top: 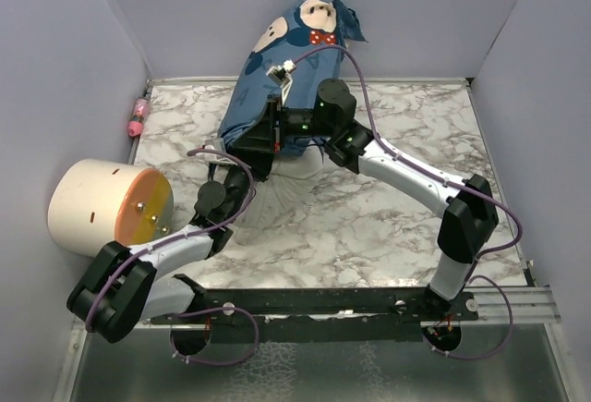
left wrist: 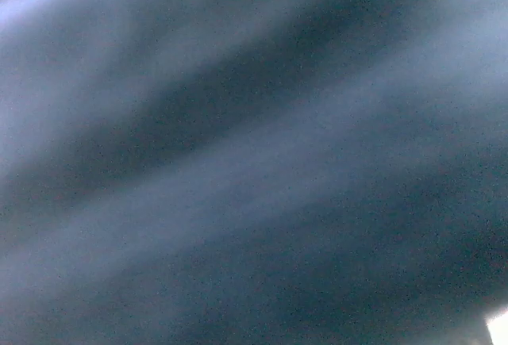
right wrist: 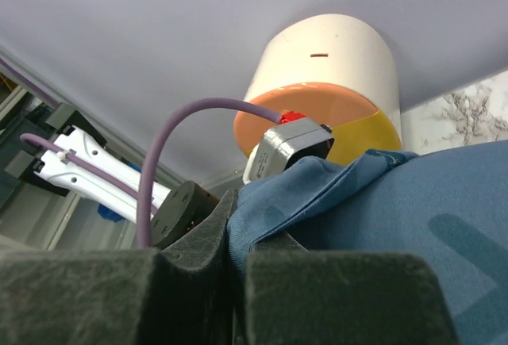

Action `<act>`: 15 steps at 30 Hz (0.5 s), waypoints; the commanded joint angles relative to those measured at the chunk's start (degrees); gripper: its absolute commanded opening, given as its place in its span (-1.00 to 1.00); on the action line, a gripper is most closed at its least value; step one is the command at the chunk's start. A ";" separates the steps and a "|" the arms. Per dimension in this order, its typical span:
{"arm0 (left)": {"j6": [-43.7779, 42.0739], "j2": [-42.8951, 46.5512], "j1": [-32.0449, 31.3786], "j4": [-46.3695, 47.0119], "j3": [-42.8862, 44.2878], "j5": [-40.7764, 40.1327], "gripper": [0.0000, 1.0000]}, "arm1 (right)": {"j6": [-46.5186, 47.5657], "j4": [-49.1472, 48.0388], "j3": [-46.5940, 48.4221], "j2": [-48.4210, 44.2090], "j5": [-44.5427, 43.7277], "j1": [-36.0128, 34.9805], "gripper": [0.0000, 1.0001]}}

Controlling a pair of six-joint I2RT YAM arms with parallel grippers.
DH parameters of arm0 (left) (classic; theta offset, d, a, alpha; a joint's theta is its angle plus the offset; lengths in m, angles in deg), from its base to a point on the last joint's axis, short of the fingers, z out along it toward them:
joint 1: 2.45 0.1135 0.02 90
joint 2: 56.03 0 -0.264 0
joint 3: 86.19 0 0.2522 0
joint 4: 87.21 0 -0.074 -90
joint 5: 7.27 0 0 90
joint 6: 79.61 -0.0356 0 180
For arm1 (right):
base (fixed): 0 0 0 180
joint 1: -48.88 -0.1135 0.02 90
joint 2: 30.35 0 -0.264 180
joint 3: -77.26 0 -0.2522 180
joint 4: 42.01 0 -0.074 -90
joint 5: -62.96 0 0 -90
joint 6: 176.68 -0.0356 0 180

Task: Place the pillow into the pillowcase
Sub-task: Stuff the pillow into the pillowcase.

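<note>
Our right claw [right wrist: 238, 266] pinches the pillowcase [top: 277, 60] rim to tug it over the pillow [top: 297, 165]. The left claw [top: 257, 154] hides in cloth; we cannot tell its grip.

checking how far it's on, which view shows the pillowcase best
Top external: most of the pillowcase shows, with the white pillow poking out below. Right wrist shows a fold pinched in the right gripper. Left wrist gives only blue-grey blur.
</note>
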 commanded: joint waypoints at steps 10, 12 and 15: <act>7.73 -11.01 10.17 3.07 -0.40 -4.53 -1.00 | -7.18 -16.79 4.63 -0.19 7.95 -17.28 -0.99; 9.39 -12.00 10.75 5.03 -0.47 -3.49 -1.00 | -6.96 -16.97 5.17 -0.32 7.55 -18.41 -0.99; 11.69 -12.43 11.08 5.83 0.79 -2.31 -1.00 | -5.66 -16.22 5.44 -0.21 6.74 -19.29 -0.99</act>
